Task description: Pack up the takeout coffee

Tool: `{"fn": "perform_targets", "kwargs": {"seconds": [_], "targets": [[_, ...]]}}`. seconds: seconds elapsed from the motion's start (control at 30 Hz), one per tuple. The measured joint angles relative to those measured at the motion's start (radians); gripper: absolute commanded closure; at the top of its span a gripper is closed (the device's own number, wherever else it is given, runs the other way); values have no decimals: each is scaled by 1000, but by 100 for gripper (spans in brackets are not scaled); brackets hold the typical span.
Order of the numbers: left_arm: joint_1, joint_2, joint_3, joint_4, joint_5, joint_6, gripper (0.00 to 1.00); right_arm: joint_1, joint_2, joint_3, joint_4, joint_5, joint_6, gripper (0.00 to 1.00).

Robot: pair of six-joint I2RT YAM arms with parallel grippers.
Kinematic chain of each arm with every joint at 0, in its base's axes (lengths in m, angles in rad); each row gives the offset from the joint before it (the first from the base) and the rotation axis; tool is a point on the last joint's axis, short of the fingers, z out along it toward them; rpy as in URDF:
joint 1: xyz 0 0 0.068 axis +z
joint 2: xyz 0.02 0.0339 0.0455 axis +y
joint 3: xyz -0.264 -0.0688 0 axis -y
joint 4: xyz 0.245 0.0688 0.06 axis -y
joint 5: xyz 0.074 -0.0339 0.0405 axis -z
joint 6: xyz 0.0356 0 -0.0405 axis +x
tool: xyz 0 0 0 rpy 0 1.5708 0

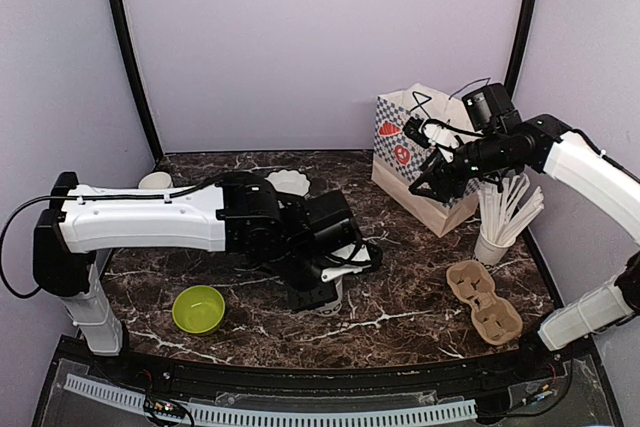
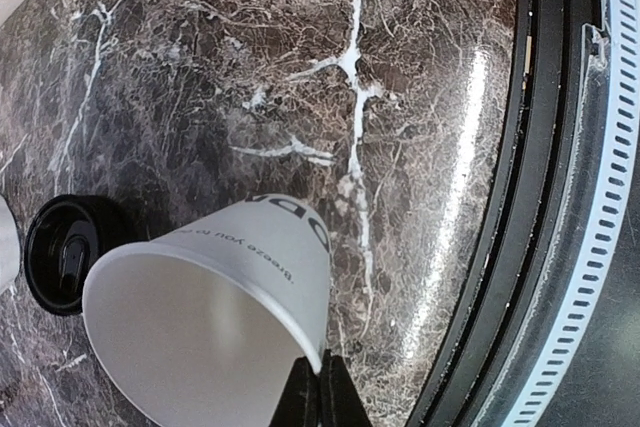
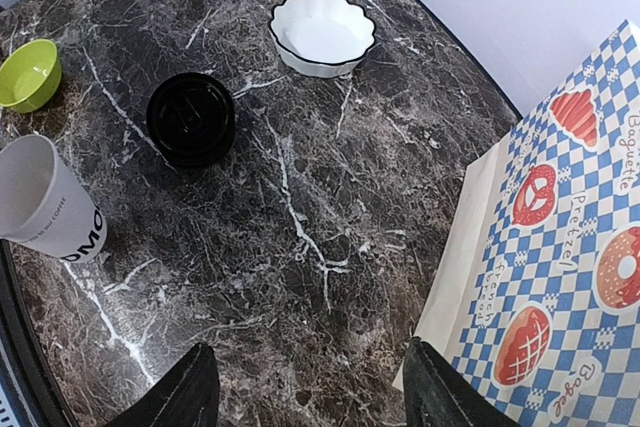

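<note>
A white paper coffee cup (image 2: 215,297) with black lettering has no lid and leans tilted on the marble. My left gripper (image 2: 320,375) is shut on its rim, one finger inside and one outside. The same cup (image 3: 50,207) shows at the left edge of the right wrist view. A round black lid (image 2: 62,252) lies flat beside the cup, also visible as the lid (image 3: 190,117) from the right wrist. My right gripper (image 3: 315,397) hangs open and empty above the table, just in front of the checked paper bag (image 3: 560,247). In the top view the left gripper (image 1: 322,287) sits mid-table and the right gripper (image 1: 425,179) is against the bag (image 1: 420,162).
A green bowl (image 1: 198,309) sits front left. A white scalloped bowl (image 1: 288,183) and another white cup (image 1: 155,181) stand at the back. A cup of white straws (image 1: 495,232) and a cardboard cup carrier (image 1: 485,302) are on the right.
</note>
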Motion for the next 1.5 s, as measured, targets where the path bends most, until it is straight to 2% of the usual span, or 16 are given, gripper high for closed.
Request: {"fn": "perform_targets", "kwargs": {"seconds": [0.23,0.4,0.63,0.8,0.93,1.07,1.13,1.33,1.5], "targets": [[-1,82,-3,57,-1,52,98,-3,0,-15,5,-20,-1,37],[-2,141,24,58,-24,69,77,-3,0,-15,5,-33,-3,37],[-5,164,101,6,-46,70,54,-3,1,-15,5,-54,-5,37],[44,107,211,-10,-94,-20,53,-3,6,-15,5,-75,-8,37],[220,66,289,-41,-158,-198,50,-3,16,-15,5,-79,-18,38],[407,67,245,-47,-169,-320,50,-3,21,-15,5,-80,-27,38],[462,94,216,-52,-152,-353,50,-3,24,-15,4,-84,-29,38],[495,245,214,-48,-96,-398,43,-3,24,-15,2,-106,-36,38],[506,284,213,-29,-43,-410,45,-3,21,-20,1,-111,-42,38]]}}
